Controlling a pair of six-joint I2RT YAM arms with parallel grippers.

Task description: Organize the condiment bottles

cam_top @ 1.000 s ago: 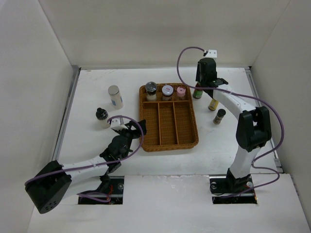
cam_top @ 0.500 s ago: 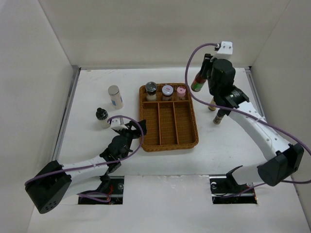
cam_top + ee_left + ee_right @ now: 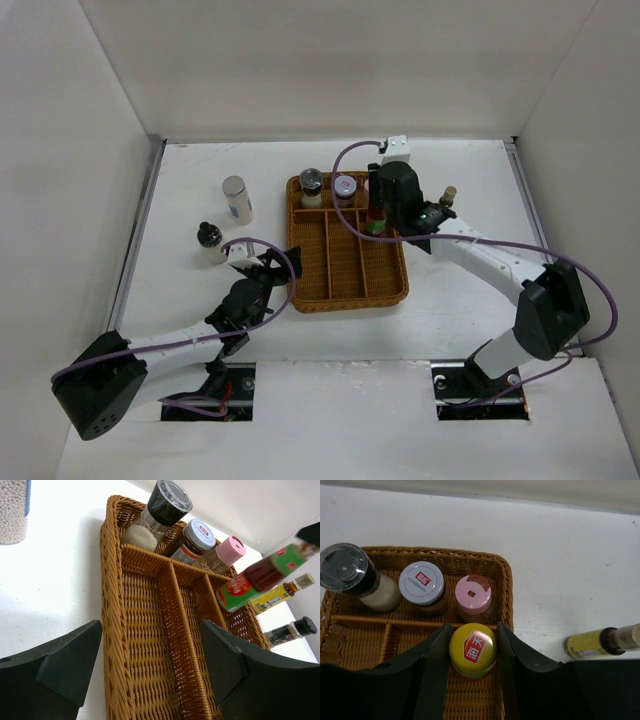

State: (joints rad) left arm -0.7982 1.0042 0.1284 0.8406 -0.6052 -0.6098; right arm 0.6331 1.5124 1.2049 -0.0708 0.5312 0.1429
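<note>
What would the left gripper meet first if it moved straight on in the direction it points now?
Probably the wicker tray. The open left gripper faces the tray's left wall, with nothing between them. Depth is hard to judge, so it might instead pass over the rim into a long empty compartment.

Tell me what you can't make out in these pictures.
Top view: the right gripper covers the pink-lidded jar; its arm hides the black-capped bottle.
Right wrist view: the held bottle shows only its yellow cap; body and label are hidden beneath.
Left wrist view: the frame corner cuts off the white cylinder; the held bottle's label print is blurred.
</note>
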